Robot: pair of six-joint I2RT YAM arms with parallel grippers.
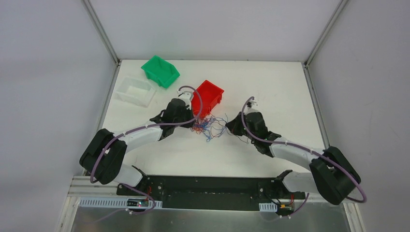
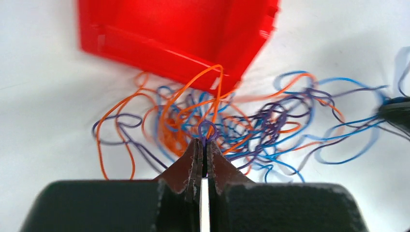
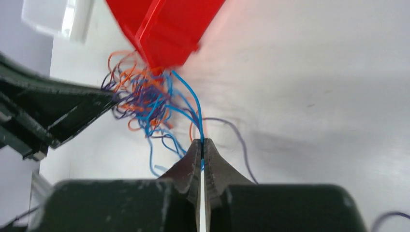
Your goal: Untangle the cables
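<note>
The cables (image 1: 209,126) are a small tangle of thin orange, blue and dark purple wires on the white table, just in front of the red bin (image 1: 207,96). My left gripper (image 1: 192,119) is at the tangle's left edge, shut on a purple wire loop (image 2: 207,130). My right gripper (image 1: 229,126) is at the tangle's right edge, shut on a blue wire (image 3: 193,104) that runs back into the tangle (image 3: 145,101). In the left wrist view the tangle (image 2: 251,123) spreads out beyond my fingertips (image 2: 204,141). In the right wrist view the blue wire is pinched between my fingertips (image 3: 201,141).
The red bin (image 2: 174,36) stands right behind the tangle and also shows in part of the top of the right wrist view (image 3: 162,26). A green bin (image 1: 160,70) and a clear tray (image 1: 135,91) stand at the back left. The left arm's gripper body (image 3: 46,113) shows at the left of the right wrist view.
</note>
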